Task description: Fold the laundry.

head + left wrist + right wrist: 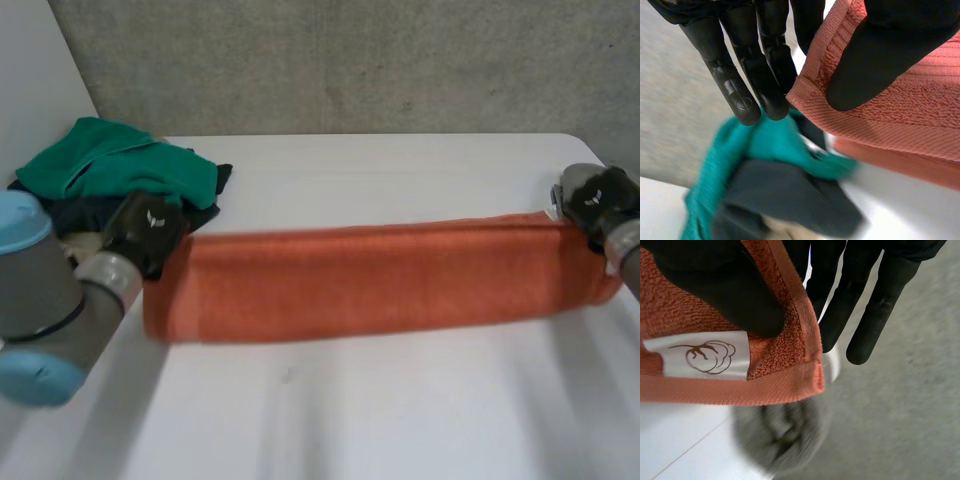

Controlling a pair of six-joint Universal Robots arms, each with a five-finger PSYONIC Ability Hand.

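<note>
An orange towel (380, 280) is stretched out long across the white table (400, 420), between my two hands. My left hand (148, 230) is shut on its left far corner: in the left wrist view the thumb (880, 55) presses the orange towel (910, 120) against the fingers (757, 75). My right hand (598, 200) is shut on the right far corner. There the thumb (735, 300) pinches the towel's hem (775, 385) just above a white label (700, 357), with the other fingers (875, 305) straight beside it.
A pile of green cloth (115, 165) over dark cloth (60, 212) lies at the table's far left corner, right behind my left hand; it also lies below the left fingertips as the green pile (765, 145). A grey floor shows beyond the table.
</note>
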